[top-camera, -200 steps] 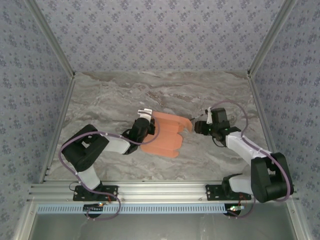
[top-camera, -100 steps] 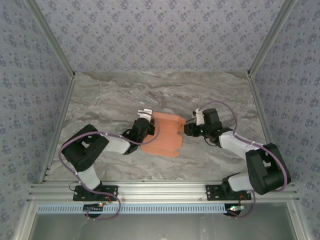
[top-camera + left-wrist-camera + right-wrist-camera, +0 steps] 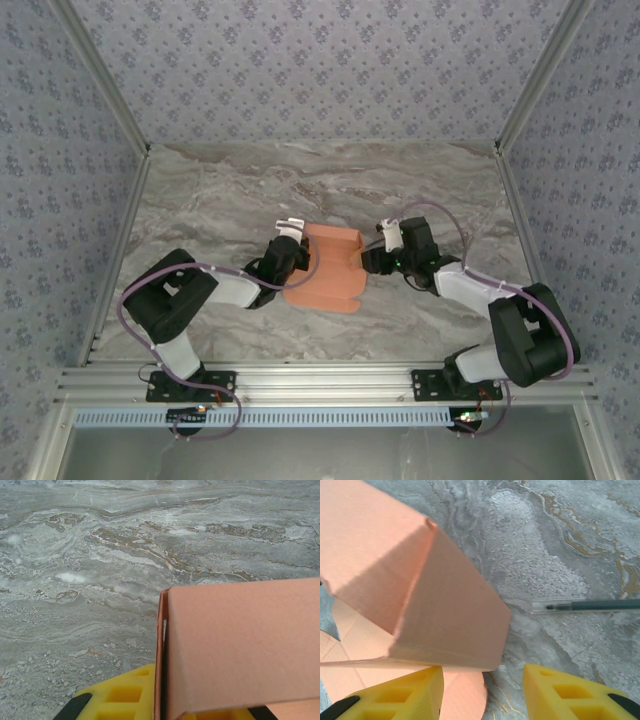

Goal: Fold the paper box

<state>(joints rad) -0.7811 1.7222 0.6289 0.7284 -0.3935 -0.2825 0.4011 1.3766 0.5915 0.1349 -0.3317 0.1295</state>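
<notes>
At the table point(image 3: 200, 210) centre, my left gripper point(image 3: 300, 262) clamped the paper box point(image 3: 332, 272); my right gripper point(image 3: 482, 675), jaws apart, needed to press gently.

table point(image 3: 200, 210): grey marble-patterned top
box point(image 3: 325, 272): salmon card, resting mid-table
pen point(image 3: 587, 605): lying flat beside box

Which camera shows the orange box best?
The top external view is best. Most of the box shows there, with its outline clear against the table. The left wrist view gives one flat panel and a corner edge, very close up. The right wrist view gives a raised, folded flap with more card lying flat beneath it.
</notes>
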